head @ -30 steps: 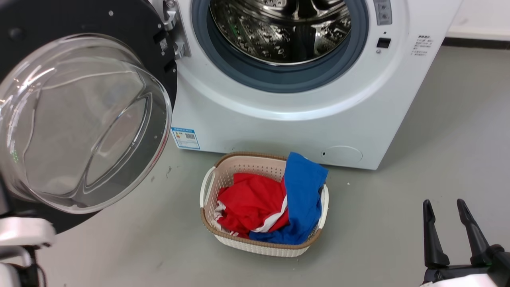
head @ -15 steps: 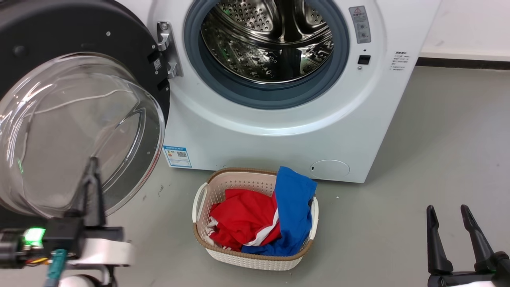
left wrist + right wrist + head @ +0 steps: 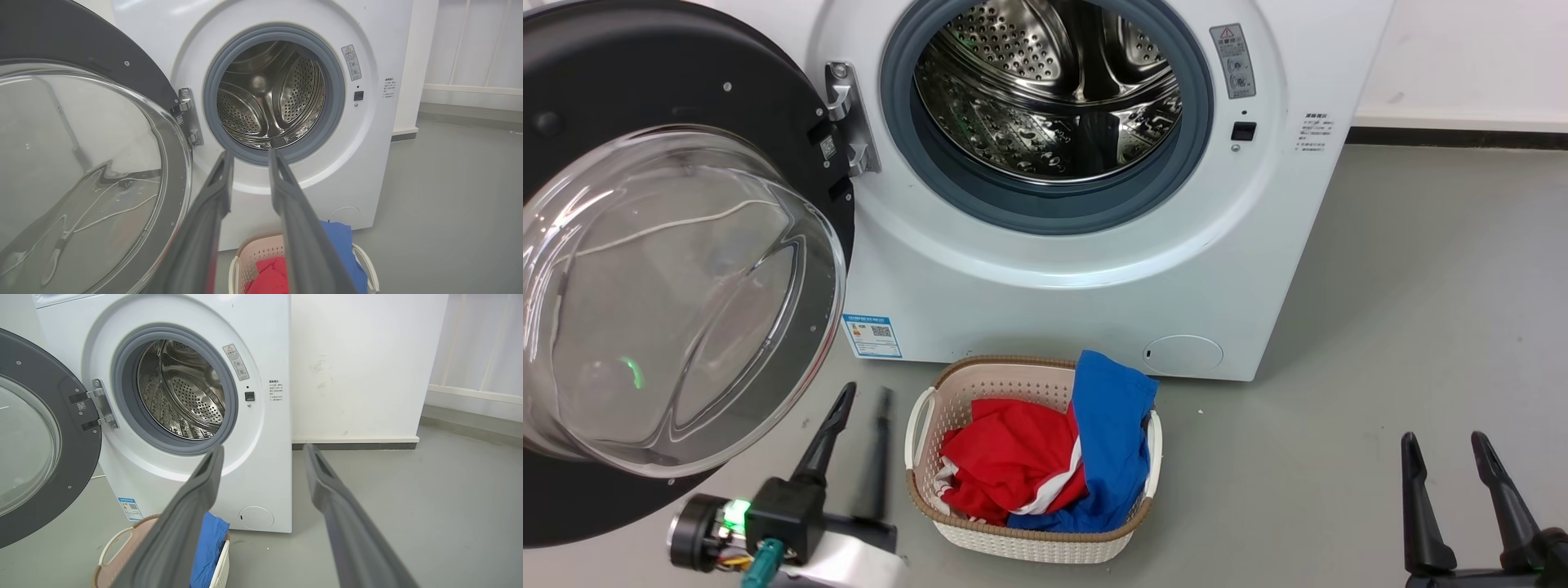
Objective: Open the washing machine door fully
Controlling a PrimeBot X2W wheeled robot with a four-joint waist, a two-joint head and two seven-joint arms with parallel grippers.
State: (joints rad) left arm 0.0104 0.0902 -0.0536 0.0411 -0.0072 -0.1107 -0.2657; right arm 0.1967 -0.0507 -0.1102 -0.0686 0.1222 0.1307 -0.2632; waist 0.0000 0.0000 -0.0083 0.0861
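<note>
Left pincer spread, empty, washing machine door nr, leftward

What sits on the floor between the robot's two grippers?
In the head view, a laundry basket sits between the left gripper and the right gripper.

Grey floor, smooth and matte, with a few small specks and scuffs. White wall behind, faintly marked. Dark skirting strip along its foot, with a white ledge just above. Pale vertical panelling past the wall's corner. Light even and soft; shadows faint.
</note>
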